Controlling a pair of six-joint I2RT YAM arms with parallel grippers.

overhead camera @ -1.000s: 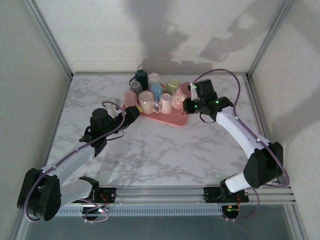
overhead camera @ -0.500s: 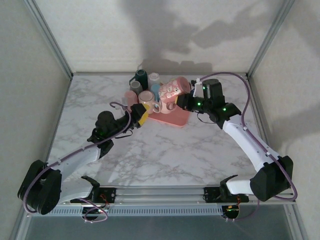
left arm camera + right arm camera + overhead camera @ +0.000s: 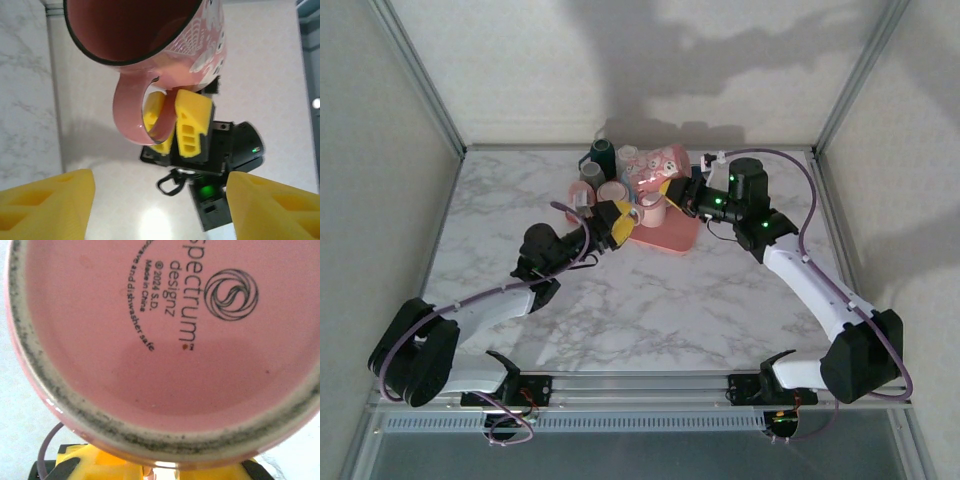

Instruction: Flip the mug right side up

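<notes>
Left wrist view: pink mug (image 3: 150, 45) hangs above tray (image 3: 672, 238), right gripper (image 3: 173, 120) clamped on handle (image 3: 125, 107). Left gripper (image 3: 160, 202) half open, empty, near tray. We centre fingers (image 3: 50, 205) around mug handle before closing.

A pink tray (image 3: 675, 238) of assorted mugs (image 3: 601, 152) sits on the marble table (image 3: 650, 300).

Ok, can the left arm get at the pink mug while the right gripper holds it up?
Probably yes. The pink mug hangs by its handle from the right gripper, rim facing the open left gripper, nothing between them.
</notes>
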